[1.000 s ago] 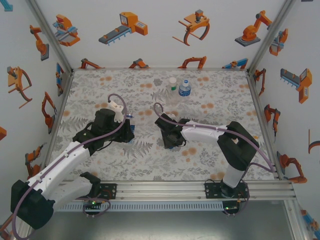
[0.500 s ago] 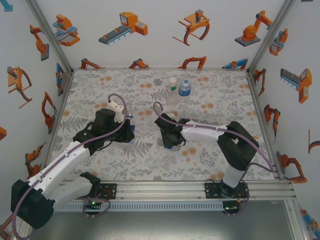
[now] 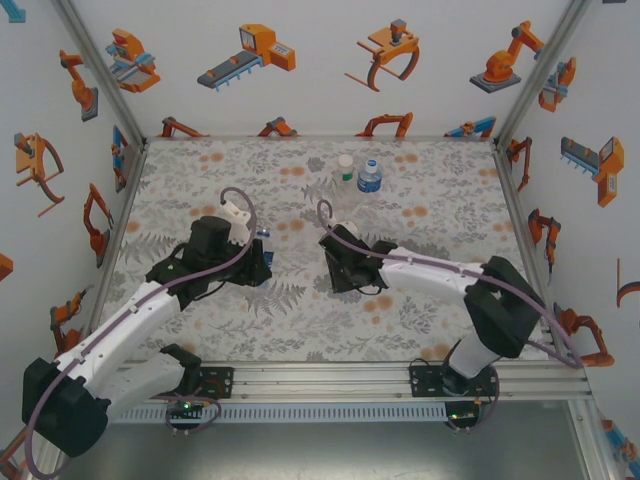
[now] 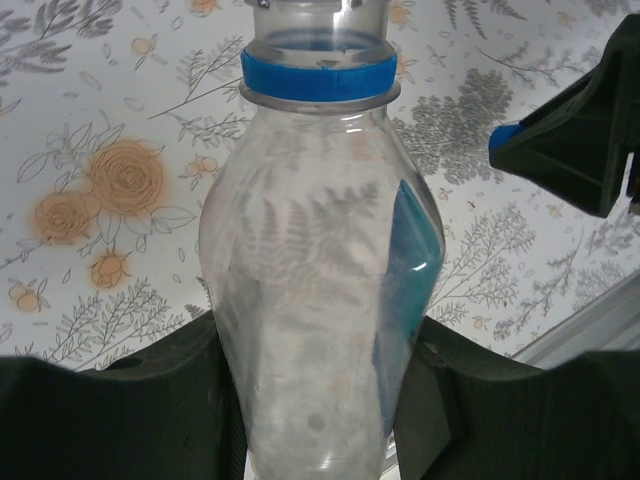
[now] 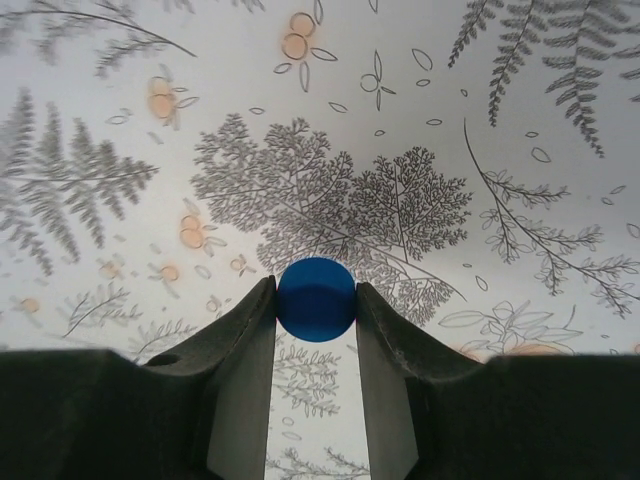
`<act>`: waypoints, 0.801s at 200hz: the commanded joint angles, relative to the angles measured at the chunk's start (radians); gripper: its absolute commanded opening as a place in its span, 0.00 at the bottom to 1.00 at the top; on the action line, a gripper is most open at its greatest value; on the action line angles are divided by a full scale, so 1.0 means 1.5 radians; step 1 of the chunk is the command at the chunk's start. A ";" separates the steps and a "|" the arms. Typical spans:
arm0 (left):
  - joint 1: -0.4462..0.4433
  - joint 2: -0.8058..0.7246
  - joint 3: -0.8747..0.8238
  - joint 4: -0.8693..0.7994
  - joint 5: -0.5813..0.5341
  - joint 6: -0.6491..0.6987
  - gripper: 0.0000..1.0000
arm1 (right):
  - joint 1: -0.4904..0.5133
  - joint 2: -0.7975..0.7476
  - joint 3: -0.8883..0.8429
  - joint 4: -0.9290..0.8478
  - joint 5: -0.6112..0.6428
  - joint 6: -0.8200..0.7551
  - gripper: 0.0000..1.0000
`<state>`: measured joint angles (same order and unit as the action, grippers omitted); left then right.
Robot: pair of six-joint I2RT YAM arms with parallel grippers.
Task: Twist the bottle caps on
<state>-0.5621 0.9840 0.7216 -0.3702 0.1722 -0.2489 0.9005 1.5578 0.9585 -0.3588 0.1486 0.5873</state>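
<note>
R gripper [image 5: 316,305]: closed narrow on a blue cap [image 5: 316,292]. The cap is pinched at its rim by both fingertips and is held a little above the table.
L gripper [image 4: 315,410]: closed around the lower body of a clear bottle [image 4: 315,230], which is held between the two dark fingers.
Bottle neck: open, no cap is seen on it. A blue ring [image 4: 318,78] sits just under the thread.
Position: in the top view both grippers are near the table centre, apart from each other. The cap is not yet brought to the neck.
Handling, bottle: judged as light (no water is noticed inside), w/ thin, soft walls. It can be crushed or can turn in the grip. Hold is best taken low on the body, firm but not hard, so the neck is left free.
Handling, cap: judged as small, stiff, light and smooth, so it can slip or tilt. It should be held by the rim and kept level w/ the thread, otherwise it may be cross-threaded.
Other bottles: two more stand close together at the far side, a plain one [image 3: 345,172] and one w/ blue label [image 3: 369,180]. Both seem capped, but they are too small to be sure.
Surface: table [image 3: 440,210] is flat, covered w/ a grey fern and orange flower print.
Room: white walls w/ orange robot pictures [image 3: 250,50]. A metal rail [image 3: 330,372] is fixed at the near edge.
</note>
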 commanded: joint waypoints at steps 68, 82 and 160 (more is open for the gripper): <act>-0.085 -0.043 0.056 0.063 0.163 0.310 0.00 | 0.005 -0.344 -0.136 0.200 -0.105 -0.353 0.18; -0.106 -0.044 0.074 0.041 0.155 0.361 0.00 | 0.005 -0.394 -0.136 0.191 -0.134 -0.426 0.15; -0.196 -0.073 0.097 -0.033 0.093 0.635 0.00 | 0.005 -0.523 -0.041 0.059 -0.350 -0.712 0.00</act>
<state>-0.8272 0.8967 0.8562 -0.3798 0.3344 0.5083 0.9005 0.7933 0.8394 -0.2131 -0.2237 -0.3103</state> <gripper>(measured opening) 0.471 0.352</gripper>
